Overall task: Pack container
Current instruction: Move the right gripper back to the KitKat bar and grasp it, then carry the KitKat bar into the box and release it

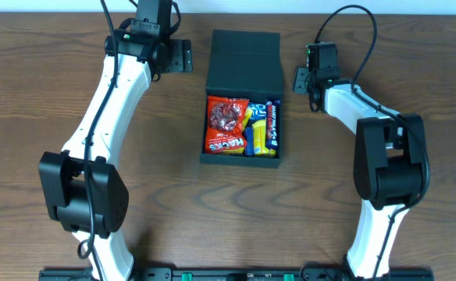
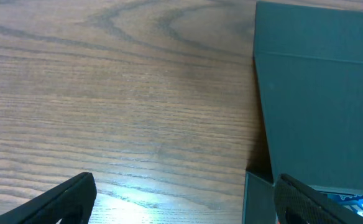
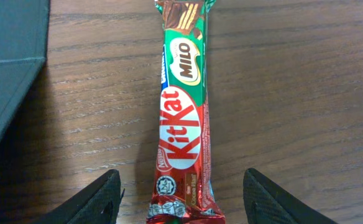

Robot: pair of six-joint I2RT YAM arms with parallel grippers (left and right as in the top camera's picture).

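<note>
Right gripper [image 3: 181, 180] astride a snack bar, with a poor grasp point the main risk.
Its jaws stand spread, not touching the glossy red-and-green KitKat wafer bar [image 3: 183, 118], which lies on the brown wooden table [image 3: 293, 93] just right of the dark teal rectangular container [image 1: 244, 62]. The container sits mid-table with its lid open to the far side. The fingers flank only the bar's near end, so a pinch there may let it droop, swivel or slip. The container already holds a red crinkly snack packet [image 1: 226, 125] and other bars, so the bar might catch on a wall. The left gripper [image 2: 184, 186] is spread wide over bare wood.
</note>
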